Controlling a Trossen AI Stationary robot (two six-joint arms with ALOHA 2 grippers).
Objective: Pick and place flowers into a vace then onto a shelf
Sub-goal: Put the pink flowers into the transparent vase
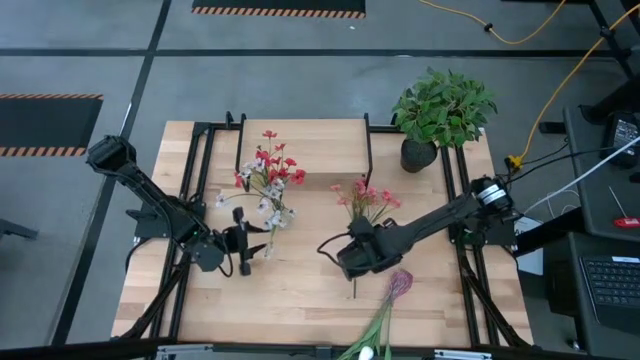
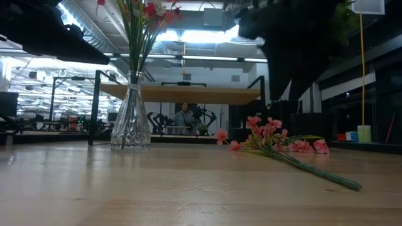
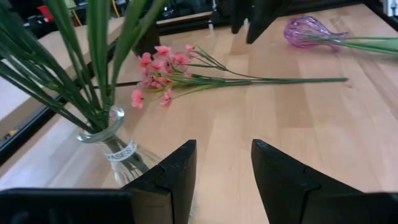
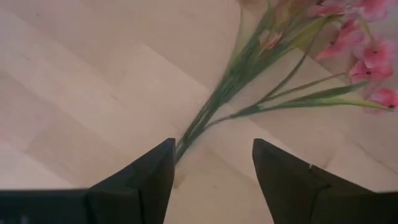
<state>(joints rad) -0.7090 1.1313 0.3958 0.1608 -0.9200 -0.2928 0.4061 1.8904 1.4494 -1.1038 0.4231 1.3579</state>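
Right fingers (image 4: 211,177) apart – astride pink flowers (image 4: 292,74)

A grey concrete floor (image 1: 300,85) surrounds the wooden table (image 1: 300,290), crossed by dark lines and orange-black hazard stripes (image 1: 278,11). A yellow cable (image 1: 560,75) trails across it. Bright ceiling lights (image 2: 201,34) glow over distant workbenches, where 1 person (image 2: 184,117) sits.

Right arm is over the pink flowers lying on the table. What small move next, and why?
Probably lower the right hand straight down and close on the pink flowers' stem. Its fingers are open and straddle the stem's lower end, which lies flat on the table, nothing held. The glass vase already holds red and white flowers; the left hand waits open beside it.
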